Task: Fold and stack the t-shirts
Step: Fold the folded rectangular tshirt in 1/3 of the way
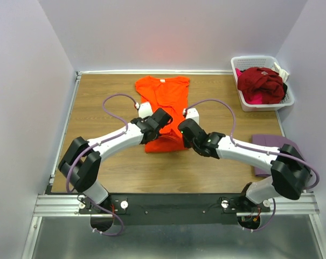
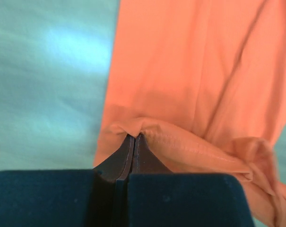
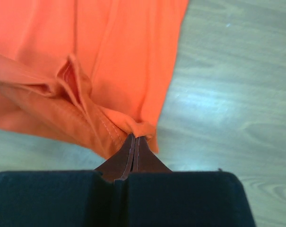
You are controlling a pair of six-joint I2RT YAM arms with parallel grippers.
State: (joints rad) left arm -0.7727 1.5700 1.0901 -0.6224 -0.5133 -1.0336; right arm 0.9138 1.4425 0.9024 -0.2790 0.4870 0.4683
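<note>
As left tool pinches t-shirt, basket overhead-only

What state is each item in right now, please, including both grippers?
orange t-shirt: spread on the table, near edge lifted.
left gripper: shut on the shirt's near left corner.
right gripper: shut on its near right corner.
dark red t-shirt: crumpled in the basket.
purple t-shirt: lying flat, apparently folded.
</note>
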